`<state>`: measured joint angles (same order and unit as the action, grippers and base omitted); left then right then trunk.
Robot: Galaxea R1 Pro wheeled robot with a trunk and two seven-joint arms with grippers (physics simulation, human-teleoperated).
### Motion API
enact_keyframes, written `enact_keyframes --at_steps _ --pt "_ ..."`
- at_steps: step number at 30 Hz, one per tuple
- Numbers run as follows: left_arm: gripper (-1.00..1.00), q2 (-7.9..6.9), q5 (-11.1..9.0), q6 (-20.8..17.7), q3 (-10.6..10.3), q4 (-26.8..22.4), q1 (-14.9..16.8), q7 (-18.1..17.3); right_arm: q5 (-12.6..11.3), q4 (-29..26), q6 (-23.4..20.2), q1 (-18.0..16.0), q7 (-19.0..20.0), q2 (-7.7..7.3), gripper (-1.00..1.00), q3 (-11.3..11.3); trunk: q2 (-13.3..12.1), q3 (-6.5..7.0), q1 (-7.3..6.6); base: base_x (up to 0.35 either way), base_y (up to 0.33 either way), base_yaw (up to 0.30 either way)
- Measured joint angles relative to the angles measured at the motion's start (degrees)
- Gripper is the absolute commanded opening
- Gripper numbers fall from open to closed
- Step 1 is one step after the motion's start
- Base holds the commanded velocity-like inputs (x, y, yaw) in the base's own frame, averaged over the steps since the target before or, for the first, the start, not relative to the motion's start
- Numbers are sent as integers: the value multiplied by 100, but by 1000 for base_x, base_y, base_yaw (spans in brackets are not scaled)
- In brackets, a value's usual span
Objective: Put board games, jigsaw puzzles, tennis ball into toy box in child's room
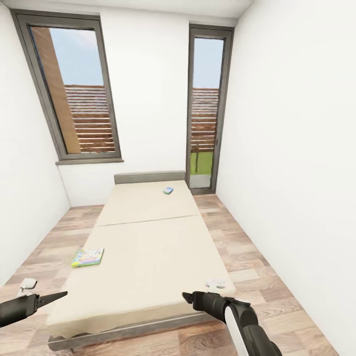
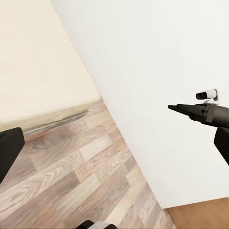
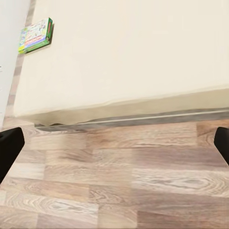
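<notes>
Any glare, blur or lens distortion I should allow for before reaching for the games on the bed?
Head view: wide-angle, windows lean outward; even light, no glare; far blue board game too small to read. Right wrist view: sharp, green board game readable, bed evenly lit. Left wrist view: the wall is plain white.

A wide low bed (image 1: 148,257) with a beige mattress in two parts and a low grey headboard stands on the floor of pale brown wood planks (image 1: 247,257), with its head against the white wall under the windows. On the near part of the mattress, close to its left edge, lies a small flat box with green sides and bright colourful print (image 1: 87,257). On the far part, near the headboard and a little to the right, lies a smaller flat blue box (image 1: 168,190).
</notes>
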<state>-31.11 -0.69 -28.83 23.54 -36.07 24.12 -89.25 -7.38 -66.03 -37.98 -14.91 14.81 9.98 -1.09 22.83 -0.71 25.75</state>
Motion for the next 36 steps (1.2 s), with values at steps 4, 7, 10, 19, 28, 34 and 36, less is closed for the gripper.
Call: enact_keyframes --at_steps 4,7,10,19,28,34,36 --pt "100 0 0 4 0 0 0 -1 0 0 0 0 0 0 100 0 0 0 0 2 292 -5" --pt "100 0 0 6 0 0 -2 -2 0 0 0 0 0 0 100 0 0 0 0 1 292 -2" --pt "100 0 2 7 0 0 -3 -2 0 0 0 0 0 0 100 0 0 0 0 0 292 5" --pt "100 -1 2 8 0 -1 -5 -2 0 1 0 -1 0 0 100 0 0 0 0 3 291 89" --pt "100 -1 1 15 -1 1 -8 -1 3 1 -1 -1 0 1 100 0 1 0 -1 95 193 167" --pt "100 -1 0 23 -2 2 -3 0 3 2 -1 0 0 1 100 1 1 0 0 48 51 65" --pt "100 0 1 24 -2 2 -2 0 3 1 -1 0 0 1 100 1 0 0 0 21 47 29"
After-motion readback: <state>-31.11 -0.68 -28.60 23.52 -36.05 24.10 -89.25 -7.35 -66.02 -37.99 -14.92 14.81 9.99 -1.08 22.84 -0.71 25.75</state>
